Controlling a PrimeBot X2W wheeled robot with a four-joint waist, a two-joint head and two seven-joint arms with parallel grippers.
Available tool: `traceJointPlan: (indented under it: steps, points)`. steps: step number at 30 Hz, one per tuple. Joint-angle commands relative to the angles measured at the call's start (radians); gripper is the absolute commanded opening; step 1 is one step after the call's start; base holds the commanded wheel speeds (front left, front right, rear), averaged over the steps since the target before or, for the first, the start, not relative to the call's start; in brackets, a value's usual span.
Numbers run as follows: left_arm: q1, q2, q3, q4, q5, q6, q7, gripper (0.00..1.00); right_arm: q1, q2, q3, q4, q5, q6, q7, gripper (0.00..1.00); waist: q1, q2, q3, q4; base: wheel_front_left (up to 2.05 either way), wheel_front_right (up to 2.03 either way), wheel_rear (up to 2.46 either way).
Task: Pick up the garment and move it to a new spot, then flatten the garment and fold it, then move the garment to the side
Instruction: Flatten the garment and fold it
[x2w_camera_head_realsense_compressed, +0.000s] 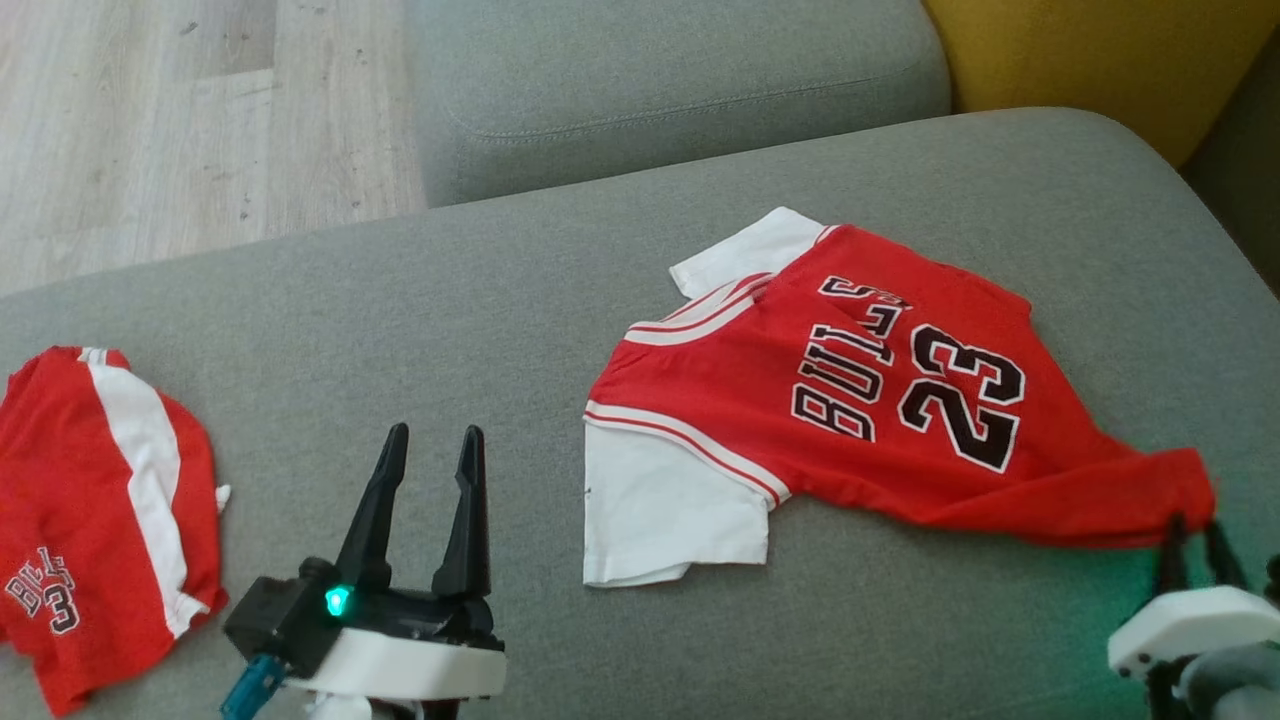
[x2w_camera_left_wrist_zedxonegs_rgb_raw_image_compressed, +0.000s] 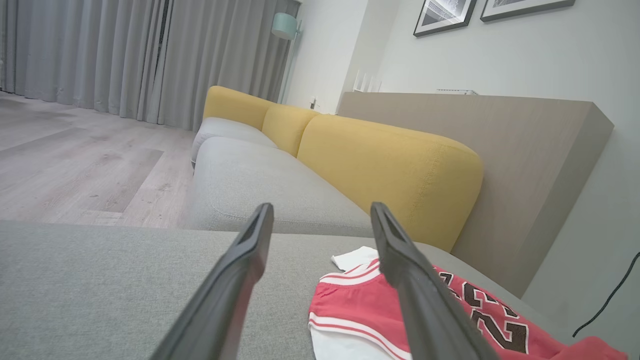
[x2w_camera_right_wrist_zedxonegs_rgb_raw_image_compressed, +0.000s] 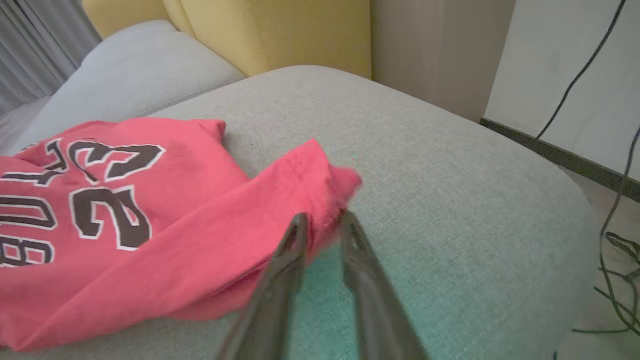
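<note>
Nearest the head camera, the left gripper (x2w_camera_head_realsense_compressed: 436, 432) hovers over the front edge of the grey seat cushion (x2w_camera_head_realsense_compressed: 400, 300), left of its middle. Its two dark fingers are spread wide with nothing between them. At the cushion's far left end lies a pair of red shorts (x2w_camera_head_realsense_compressed: 90, 500) with a white stripe. Their black lettering is too creased to read whole, though a "3" shows.

The red jersey (x2w_camera_head_realsense_compressed: 850, 400), the garment being worked, lies on the right half of the cushion with its white sleeves toward the middle. It reads "BULLS" and "23" in black with white outlines, turned sideways to the head camera. Its hem is drawn out into a bunched point toward the cushion's right end.

There the right gripper (x2w_camera_right_wrist_zedxonegs_rgb_raw_image_compressed: 324, 220) sits at the tip of that point, its fingers only a narrow gap apart. The blur hides whether cloth is pinched between them.

The step looks like flattening. It would go best with the left gripper pinning the sleeve side while the hem is drawn low and level across the cushion, so the bunched corner spreads instead of dragging the whole jersey.
</note>
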Motion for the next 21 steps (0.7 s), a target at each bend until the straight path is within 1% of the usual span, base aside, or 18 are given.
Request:
traceJointPlan:
  steps: [1, 4, 10, 12, 17, 21]
  points:
    - [-0.031, -0.001, 0.026, -0.034, -0.001, 0.001, -0.009, 1.0, -0.035, -0.007, 0.053, -0.066, 0.021, 0.007, -0.002, 1.0, 0.0001, 0.0, 0.0, 0.003, 0.0, 0.0, 0.0]
    - [-0.027, -0.001, 0.03, -0.032, 0.003, -0.001, -0.009, 1.0, -0.033, -0.007, 0.11, -0.142, 0.051, 0.007, -0.019, 1.0, 0.0001, 0.0, -0.002, 0.013, 0.0, 0.0, 0.0]
    - [-0.024, -0.001, 0.034, -0.03, 0.009, -0.003, -0.009, 1.0, -0.022, -0.007, 0.285, -0.331, 0.102, 0.007, -0.049, 1.0, 0.0001, 0.0, -0.008, 0.047, 0.0, 0.0, 0.0]
    - [-0.024, -0.001, 0.034, -0.032, 0.01, -0.004, -0.009, 1.0, -0.007, -0.007, 0.322, -0.376, 0.109, 0.007, -0.051, 1.0, 0.0001, 0.0, -0.008, 0.064, 0.0, 0.0, 0.0]
    - [-0.027, -0.001, 0.03, -0.036, 0.008, -0.004, -0.009, 1.0, 0.016, -0.007, 0.343, -0.406, 0.115, 0.007, -0.036, 1.0, 0.0001, 0.0, -0.004, 0.103, 0.0, 0.0, 0.0]
    - [-0.031, -0.001, 0.023, -0.036, 0.011, -0.004, -0.009, 1.0, -0.025, -0.007, 0.33, -0.406, 0.093, 0.007, -0.004, 1.0, 0.0001, 0.0, 0.012, 0.148, 0.0, 0.0, 0.0]
